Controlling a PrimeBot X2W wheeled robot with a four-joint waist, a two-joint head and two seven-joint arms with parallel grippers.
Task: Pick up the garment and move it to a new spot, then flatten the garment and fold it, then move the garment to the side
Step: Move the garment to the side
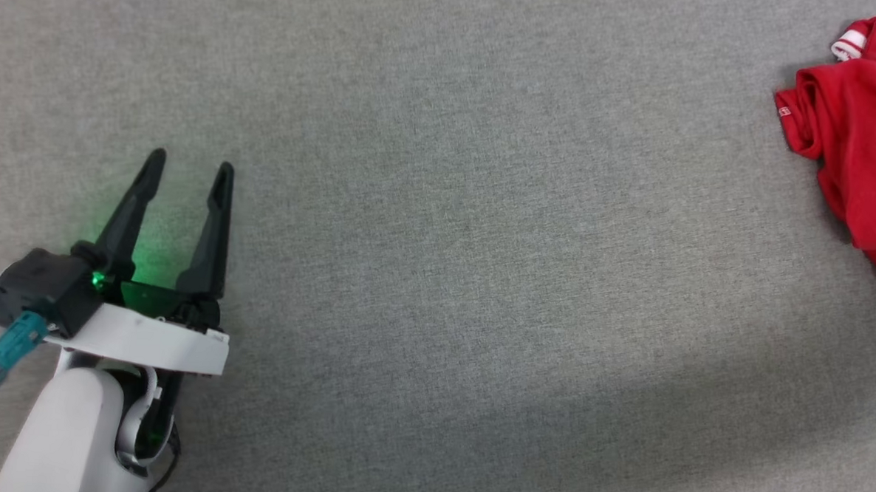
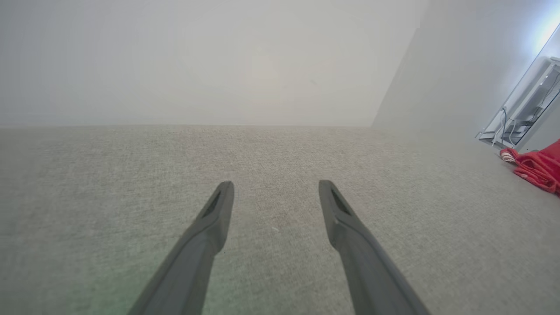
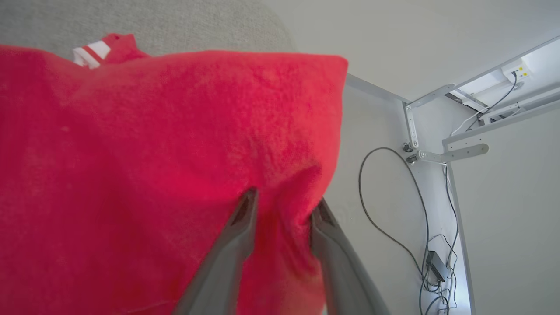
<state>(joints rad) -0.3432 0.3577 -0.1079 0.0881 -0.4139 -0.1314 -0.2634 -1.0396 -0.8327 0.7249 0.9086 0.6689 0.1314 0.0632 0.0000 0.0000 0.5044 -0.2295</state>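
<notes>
While the left gripper [image 1: 191, 160] is hovering over the grey cloth surface [image 1: 446, 224] at the lower left of the head view, fingers spread wide with nothing between them, the garment [image 1: 856, 146] is lying bunched in a compact red bundle at the far right edge. It is sitting well apart from that gripper, its long axis running away from the robot and its striped trim [image 1: 850, 44] showing at the far end. The right gripper [image 3: 285, 197] is the one at the cloth. In its wrist view the two fingers are standing partly apart with a raised fold of red between them, though whether they are pinching that fold or merely flanking it cannot be told. Judging by where the bundle is resting, the task is nearing its end. The coming move is looking like the right arm's alone, since the left would be reaching across the whole surface to get there.
</notes>
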